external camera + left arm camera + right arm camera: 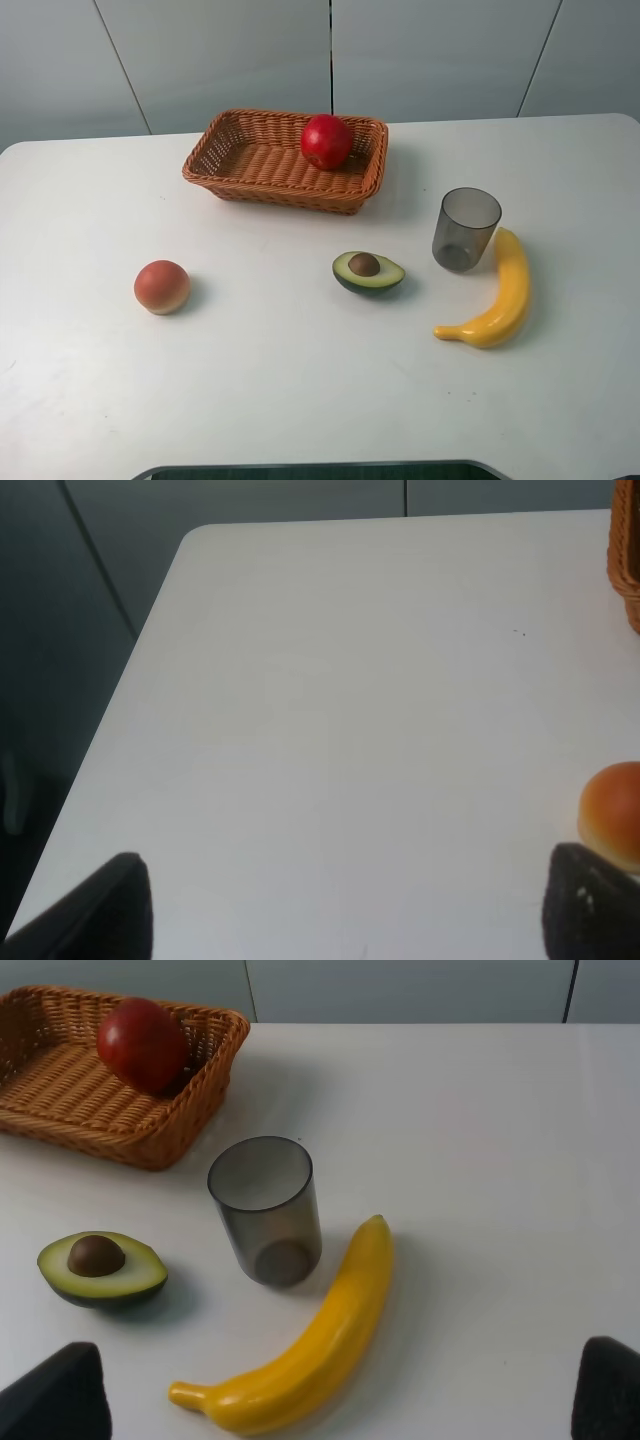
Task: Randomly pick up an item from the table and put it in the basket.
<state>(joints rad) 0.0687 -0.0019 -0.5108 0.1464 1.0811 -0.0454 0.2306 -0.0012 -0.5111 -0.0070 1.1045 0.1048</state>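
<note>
The red apple [326,141] lies inside the orange-brown wicker basket [250,160], against its right end, at the back of the white table [300,380]. It also shows in the right wrist view [142,1044], in the basket [90,1110]. Neither arm shows in the high view. In the left wrist view my left gripper [345,910] is open and empty, its fingertips [100,910] wide apart over bare table. In the right wrist view my right gripper [335,1400] is open and empty, its fingertips [60,1400] wide apart, well short of the fruits.
An orange-pink peach [162,286] lies at the left, also in the left wrist view [612,810]. A halved avocado [367,272], a grey translucent cup [465,228] and a yellow banana [497,295] lie at the right. The basket's corner [628,570] shows in the left wrist view.
</note>
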